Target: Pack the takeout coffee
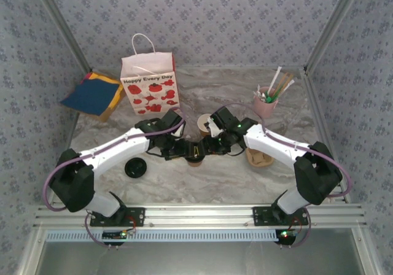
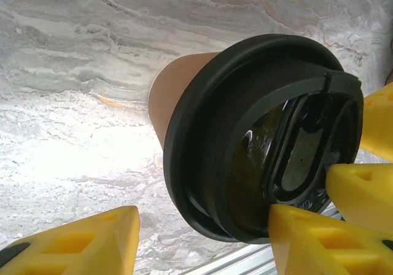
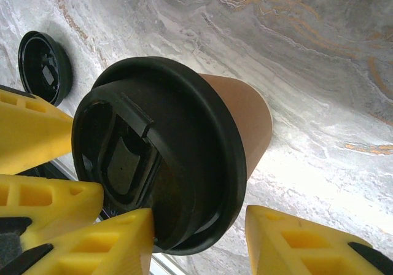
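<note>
Left wrist: lidded takeout coffee point(image 2: 245, 134) below spread left claw point(image 2: 202, 210); right claw point(image 3: 199, 212) grip unclear.

The grey-and-cream marbled surface point(image 1: 202, 186) carries a white paper bag point(image 1: 150, 85) printed with red fruit, standing at the back, left of centre. Further left, a blue and yellow folded thing point(image 1: 92, 95) leans by the wall. A pink cup point(image 1: 266, 106) of straws stands far right. An open brown cup point(image 1: 204, 124) stands in the middle. Just nearer stands a lidded brown cup point(image 3: 166, 152). A loose black lid point(image 1: 136, 167) lies near left, and a tan pulp carrier point(image 1: 259, 158) lies right of centre.
</note>
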